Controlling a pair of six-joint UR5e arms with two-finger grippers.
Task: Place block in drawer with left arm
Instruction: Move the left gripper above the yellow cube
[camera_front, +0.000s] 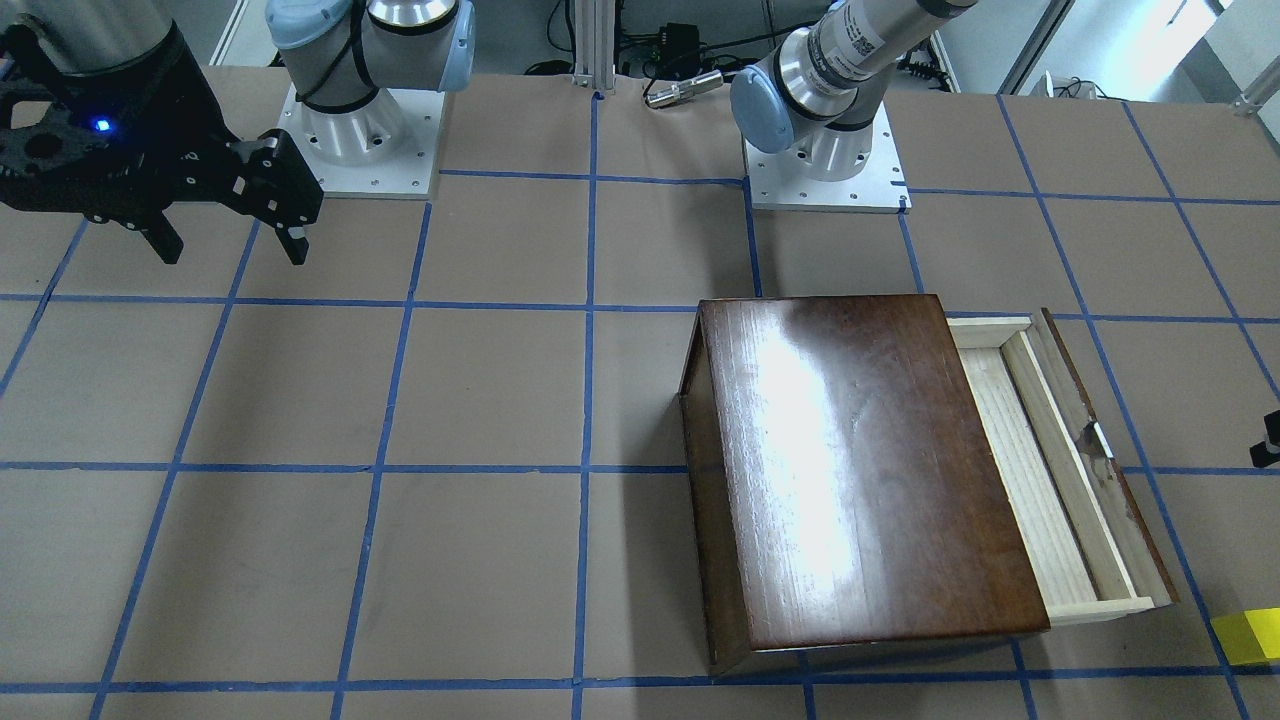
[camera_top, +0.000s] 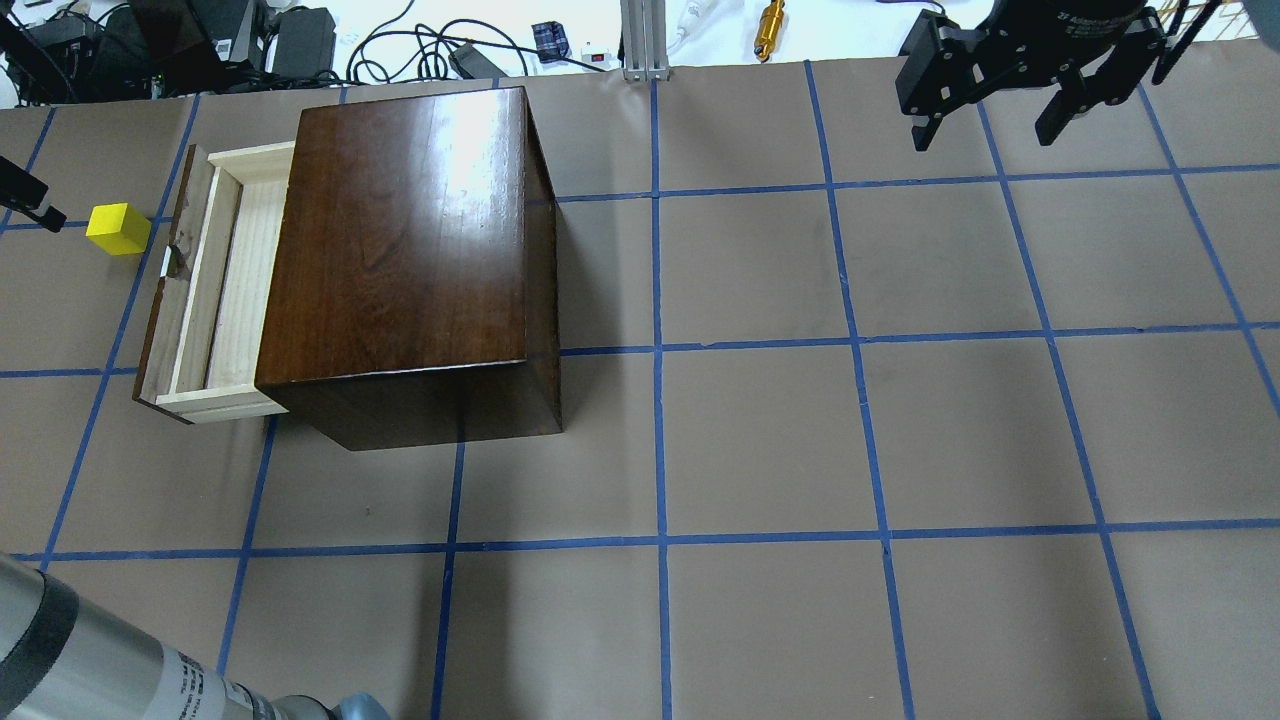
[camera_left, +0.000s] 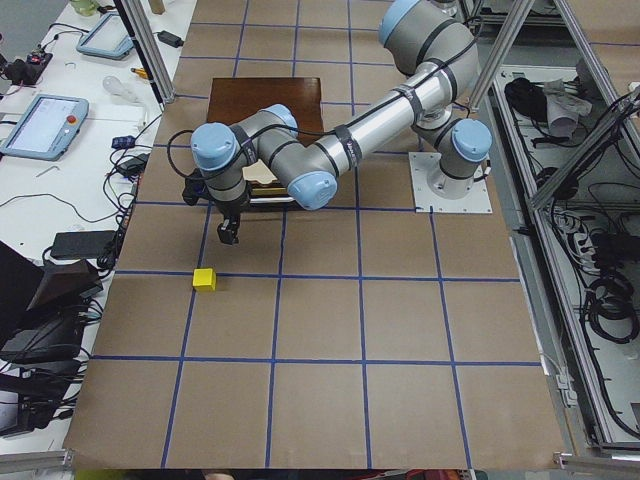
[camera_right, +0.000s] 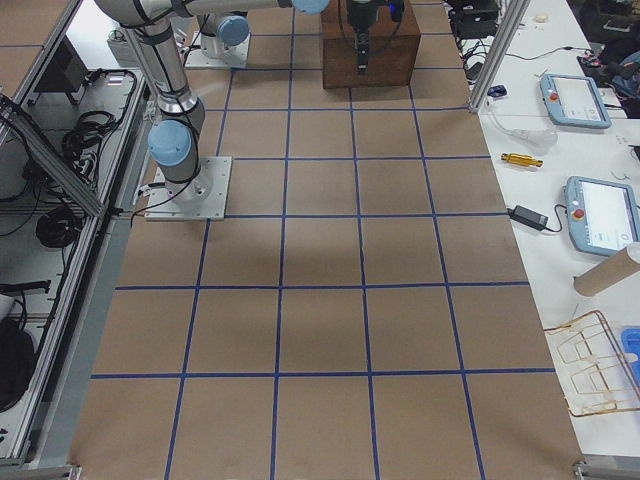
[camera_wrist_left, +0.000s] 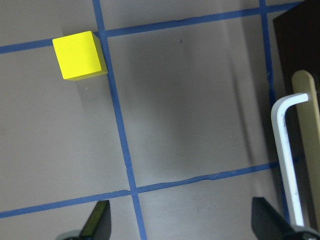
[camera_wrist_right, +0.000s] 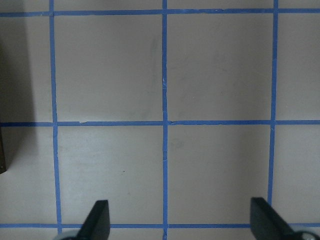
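The yellow block (camera_top: 118, 228) lies on the table just outside the drawer's dark front panel; it also shows in the left wrist view (camera_wrist_left: 80, 55) and the front view (camera_front: 1250, 636). The drawer (camera_top: 225, 290) is pulled out of the dark-brown wooden box (camera_top: 410, 250), and its pale tray is empty. My left gripper (camera_wrist_left: 182, 227) is open and empty, hovering above the table between the block and the drawer's metal pull (camera_wrist_left: 287, 165); only its edge shows overhead (camera_top: 25, 195). My right gripper (camera_top: 985, 135) is open and empty, far off at the back right.
Brown paper with blue tape grid lines covers the table (camera_top: 760, 440). Cables and small devices (camera_top: 420, 45) lie past the table's back edge. The arm bases (camera_front: 825, 170) stand on white plates.
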